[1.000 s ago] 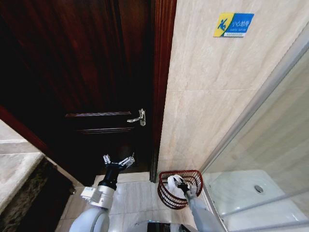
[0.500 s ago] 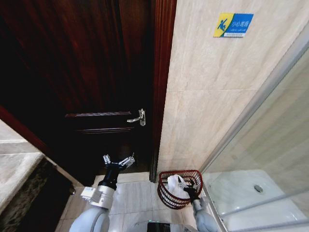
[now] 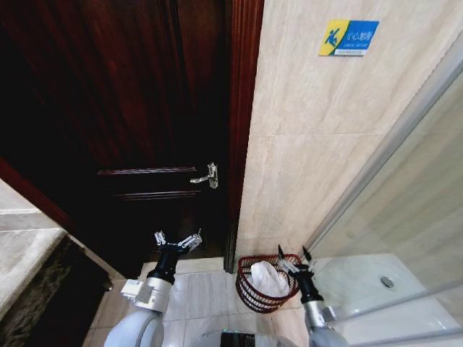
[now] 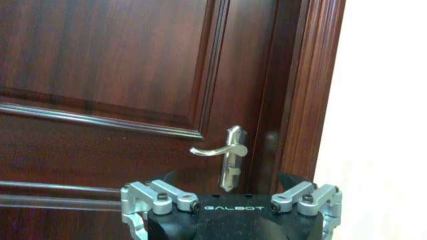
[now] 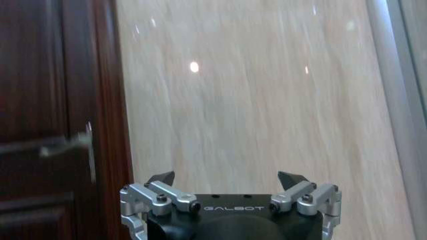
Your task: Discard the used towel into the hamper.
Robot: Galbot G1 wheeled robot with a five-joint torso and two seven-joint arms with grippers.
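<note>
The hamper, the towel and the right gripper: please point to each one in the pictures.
hamper (image 3: 247, 288): head view, on its woven left wall.
towel (image 3: 268, 278): head view, on the white cloth inside the hamper.
right gripper (image 3: 291, 255): head view, midway between its open fingertips, above the hamper's rim.

White towel, reddish-brown hamper

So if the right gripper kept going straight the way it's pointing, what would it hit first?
Most likely the tiled wall. The right gripper, open and empty, faces bare tile in its wrist view, with nothing between, though depth is unclear.
</note>
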